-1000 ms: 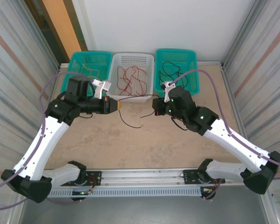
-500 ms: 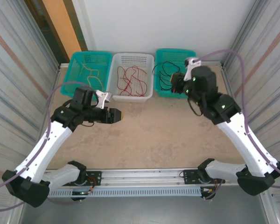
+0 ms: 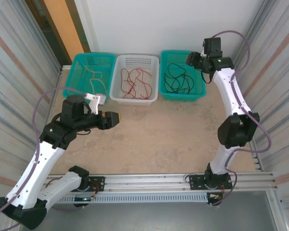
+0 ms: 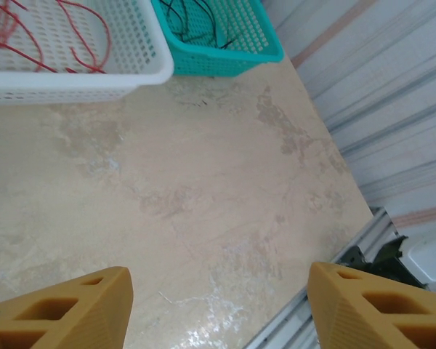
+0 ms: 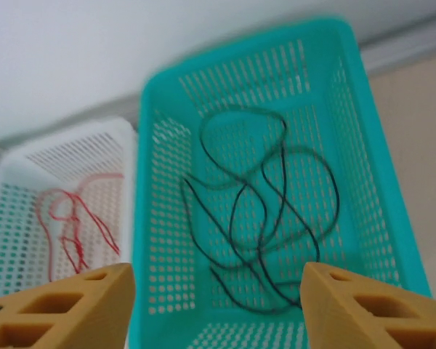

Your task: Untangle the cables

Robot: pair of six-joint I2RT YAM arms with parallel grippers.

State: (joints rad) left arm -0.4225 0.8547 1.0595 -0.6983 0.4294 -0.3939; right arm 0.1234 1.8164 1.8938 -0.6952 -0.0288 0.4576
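Red cable [image 3: 133, 81] lies in the white basket [image 3: 137, 58], black cable [image 3: 176, 79] in the right teal basket [image 3: 182, 53], pale yellow cable [image 3: 94, 77] in the left teal basket [image 3: 91, 56], all at the far side. Your left end effector [image 3: 115, 117] is spread wide over the counter [image 3: 159, 134]. Your right end effector [image 3: 190, 59] is spread wide above the black cable.

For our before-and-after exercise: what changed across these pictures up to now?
The right end effector swung from mid-table up over the right basket, now open; the loose black cable left the table for that basket. The left end effector drew back leftward. The red cable and white basket stayed put.
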